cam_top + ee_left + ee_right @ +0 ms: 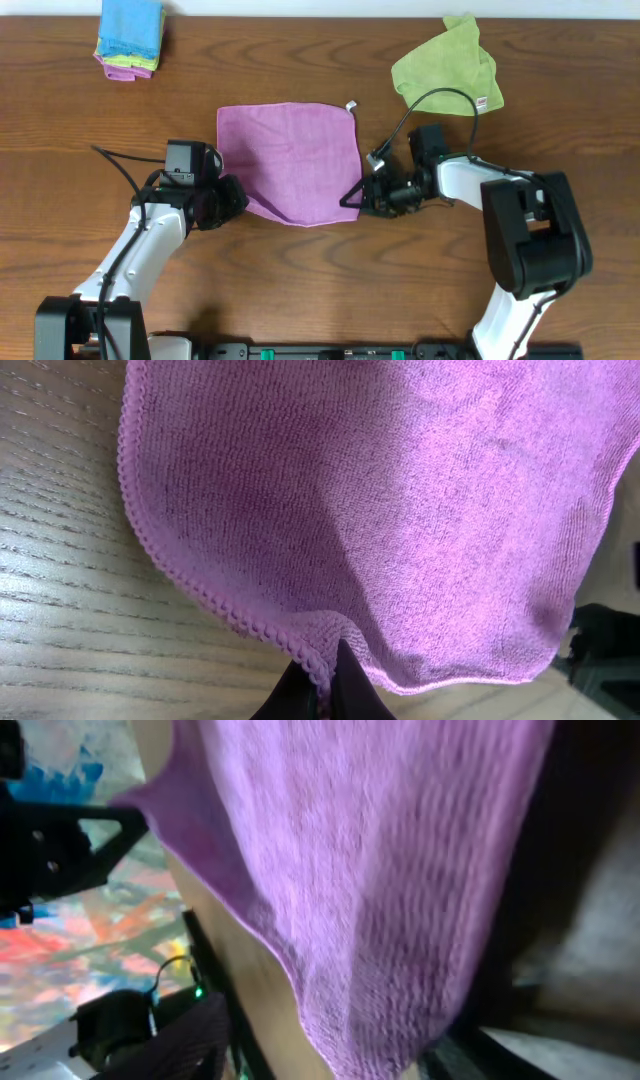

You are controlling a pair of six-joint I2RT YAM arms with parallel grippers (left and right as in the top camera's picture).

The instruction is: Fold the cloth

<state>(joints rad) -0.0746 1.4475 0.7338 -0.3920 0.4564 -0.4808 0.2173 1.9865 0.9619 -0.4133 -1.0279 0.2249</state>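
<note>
The purple cloth (290, 160) lies mostly flat in the middle of the table, its small white tag (351, 105) at the far right corner. My left gripper (238, 198) is shut on the cloth's near left corner; in the left wrist view the black fingertips (325, 685) pinch the stitched hem of the cloth (400, 510). My right gripper (358, 198) is part open at the near right corner, which is lifted. In the right wrist view the cloth (370, 870) hangs close over the lens and shows between the blurred, open fingers.
A crumpled green cloth (448, 70) with a white tag lies at the back right. A folded stack with a blue cloth on top (131, 35) sits at the back left. The right arm's cable loops above the wooden table (300, 270).
</note>
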